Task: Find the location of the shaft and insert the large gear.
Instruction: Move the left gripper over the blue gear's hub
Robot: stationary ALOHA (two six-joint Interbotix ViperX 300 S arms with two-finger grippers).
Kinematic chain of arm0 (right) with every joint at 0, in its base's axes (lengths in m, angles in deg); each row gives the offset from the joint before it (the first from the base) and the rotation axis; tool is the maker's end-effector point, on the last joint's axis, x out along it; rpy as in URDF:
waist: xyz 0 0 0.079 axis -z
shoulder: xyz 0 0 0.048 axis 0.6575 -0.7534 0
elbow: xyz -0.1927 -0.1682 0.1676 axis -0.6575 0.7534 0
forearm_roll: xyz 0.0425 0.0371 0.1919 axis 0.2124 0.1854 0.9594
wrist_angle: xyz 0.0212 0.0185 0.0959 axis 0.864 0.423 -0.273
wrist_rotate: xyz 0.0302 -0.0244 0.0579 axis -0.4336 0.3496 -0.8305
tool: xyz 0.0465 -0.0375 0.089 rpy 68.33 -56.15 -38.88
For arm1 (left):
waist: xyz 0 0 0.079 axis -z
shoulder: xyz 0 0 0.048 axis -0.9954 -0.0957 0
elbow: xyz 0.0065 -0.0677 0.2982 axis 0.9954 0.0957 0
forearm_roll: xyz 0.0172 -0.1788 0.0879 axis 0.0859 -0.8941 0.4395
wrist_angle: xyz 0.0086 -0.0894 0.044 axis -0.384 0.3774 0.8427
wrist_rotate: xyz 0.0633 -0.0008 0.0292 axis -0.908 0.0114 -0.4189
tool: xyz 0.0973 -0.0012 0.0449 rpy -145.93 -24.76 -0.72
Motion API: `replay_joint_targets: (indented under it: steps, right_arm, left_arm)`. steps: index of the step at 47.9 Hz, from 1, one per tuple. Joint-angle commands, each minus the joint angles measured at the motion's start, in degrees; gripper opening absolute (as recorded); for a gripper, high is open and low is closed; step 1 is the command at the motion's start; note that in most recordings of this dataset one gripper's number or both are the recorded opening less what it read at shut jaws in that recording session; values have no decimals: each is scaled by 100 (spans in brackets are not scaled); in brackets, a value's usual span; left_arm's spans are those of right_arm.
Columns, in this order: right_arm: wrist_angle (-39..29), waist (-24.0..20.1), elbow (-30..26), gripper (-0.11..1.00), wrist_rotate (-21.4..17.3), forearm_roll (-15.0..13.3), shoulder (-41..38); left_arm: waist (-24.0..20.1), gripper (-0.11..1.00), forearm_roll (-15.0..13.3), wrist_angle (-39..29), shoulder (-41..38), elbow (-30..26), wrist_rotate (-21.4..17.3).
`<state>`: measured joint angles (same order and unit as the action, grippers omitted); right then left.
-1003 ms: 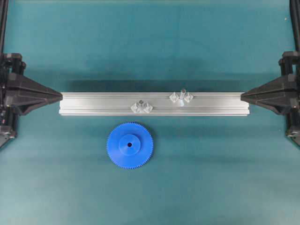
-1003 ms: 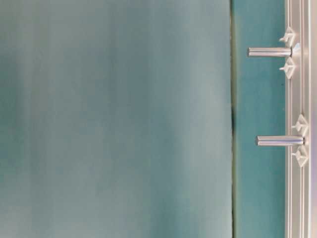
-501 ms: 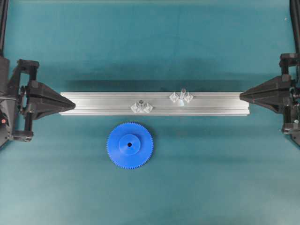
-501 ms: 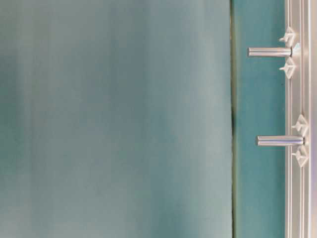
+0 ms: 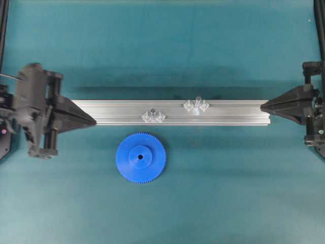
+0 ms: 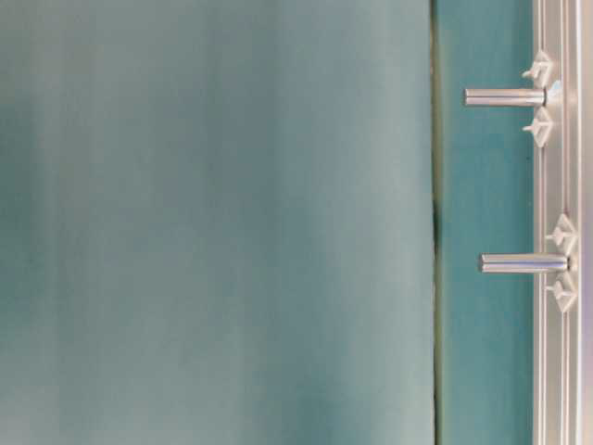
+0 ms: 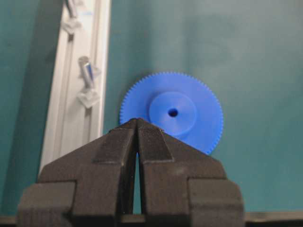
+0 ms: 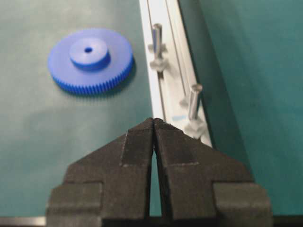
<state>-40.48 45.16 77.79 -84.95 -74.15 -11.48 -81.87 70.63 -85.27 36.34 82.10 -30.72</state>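
Teal mat point(image 5: 213, 46) covering the whole work surface.

Soft, even light from above; a faint darker band of shadow crosses the mat. No walls, windows or furniture can be made out.

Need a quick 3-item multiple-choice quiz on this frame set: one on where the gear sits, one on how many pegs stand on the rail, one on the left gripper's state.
1. Where does the large gear lie?
A. on the mat beside the rail
B. on top of the rail
C. slid over a peg

2. How many upright pegs stand on the rail?
A. one
B. two
C. four

3. How do the left gripper jaws stand?
A. wide open
B. shut on the gear
C. shut, holding nothing

Answers:
1. A: the overhead view shows the blue disc flat on the green mat, apart from the rail's near edge.
2. B: the shaft and a second peg show overhead and in both wrist views.
3. C: in the left wrist view the fingertips meet with nothing between them, short of the gear.
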Motion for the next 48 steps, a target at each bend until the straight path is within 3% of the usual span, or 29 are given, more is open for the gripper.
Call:
replay_joint_targets:
  steps: [1,48]
  right_arm:
    - [-105,18,-53,3,-62,0,-70]
    - [-229,18,62,3,-62,0,-158]
  left_arm:
    - [114,0,18,-167,-211,-299,-9]
    - [369,0,9,-1802,-2417,-1969,70]
